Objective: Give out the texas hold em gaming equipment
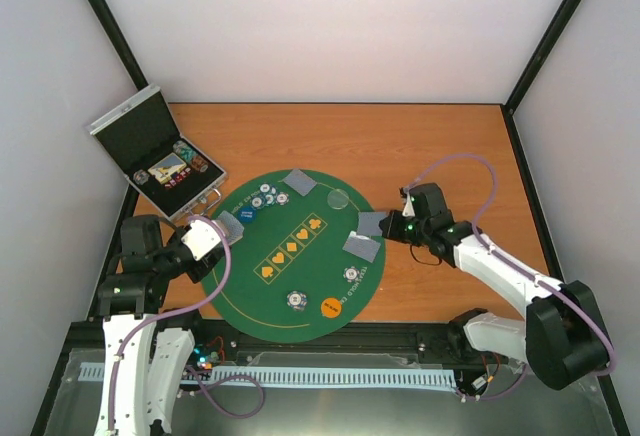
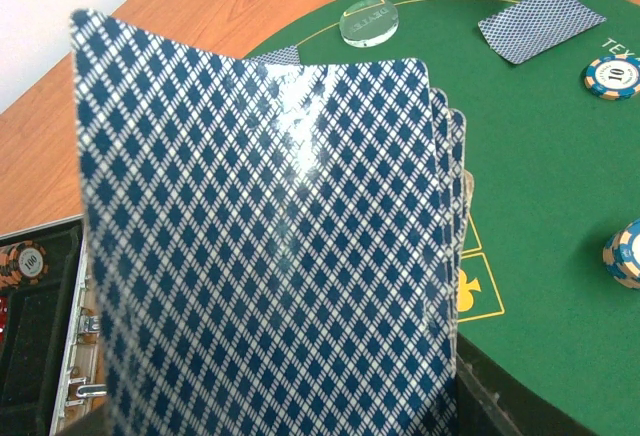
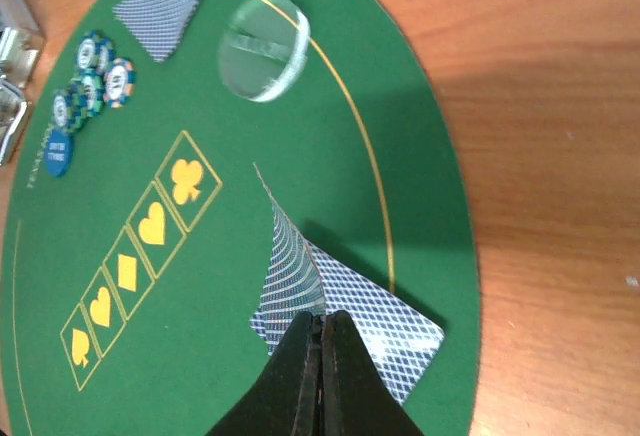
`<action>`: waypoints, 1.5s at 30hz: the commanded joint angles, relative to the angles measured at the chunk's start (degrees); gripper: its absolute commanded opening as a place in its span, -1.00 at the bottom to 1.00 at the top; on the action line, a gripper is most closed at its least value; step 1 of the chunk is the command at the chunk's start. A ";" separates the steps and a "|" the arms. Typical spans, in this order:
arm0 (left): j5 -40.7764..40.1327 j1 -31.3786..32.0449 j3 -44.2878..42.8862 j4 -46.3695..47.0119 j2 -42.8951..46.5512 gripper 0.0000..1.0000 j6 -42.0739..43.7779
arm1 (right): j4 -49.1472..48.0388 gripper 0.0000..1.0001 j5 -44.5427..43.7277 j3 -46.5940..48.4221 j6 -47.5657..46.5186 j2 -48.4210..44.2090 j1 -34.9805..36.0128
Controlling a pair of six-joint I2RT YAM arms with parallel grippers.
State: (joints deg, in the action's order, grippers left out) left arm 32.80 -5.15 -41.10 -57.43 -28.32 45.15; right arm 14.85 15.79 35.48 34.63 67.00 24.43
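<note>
My left gripper (image 1: pixel 212 234) is at the mat's left edge, shut on a stack of blue-backed playing cards (image 2: pixel 270 246) that fills the left wrist view and hides the fingers. My right gripper (image 3: pixel 322 324) is shut on a single card (image 3: pixel 298 256), held on edge just above another card (image 3: pixel 395 324) lying flat at the mat's right edge; the held card also shows in the top view (image 1: pixel 372 223). One more card lies on the mat. A clear disc (image 3: pixel 265 46), a blue disc (image 1: pixel 246 213), an orange disc (image 1: pixel 331 306) and poker chips (image 1: pixel 265 196) (image 1: pixel 352 274) (image 1: pixel 297 300) also sit on it.
The round green felt mat (image 1: pixel 300 266) lies on the wooden table, with yellow suit symbols across its middle. The open silver case (image 1: pixel 150 151) stands at the back left, close to my left arm, with chips inside. A black rail runs along the near edge.
</note>
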 commanded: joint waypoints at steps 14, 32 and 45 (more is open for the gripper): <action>0.72 -0.47 -2.19 0.75 -0.01 -0.04 0.79 | -13.83 -0.92 -1.42 -12.43 20.25 1.57 -0.44; 0.77 -0.47 -3.39 0.69 -0.51 -0.04 0.92 | -16.14 -0.94 1.74 -12.91 25.48 -4.26 0.45; 0.96 -0.44 -3.34 0.34 -0.41 -0.04 0.79 | -23.85 -0.94 4.37 -16.34 28.79 3.95 1.89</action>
State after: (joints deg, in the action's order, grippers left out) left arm 32.77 -5.15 -41.91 -57.41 -28.67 45.15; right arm -6.28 19.31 20.08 62.22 70.28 25.91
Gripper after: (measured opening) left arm 0.486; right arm 0.032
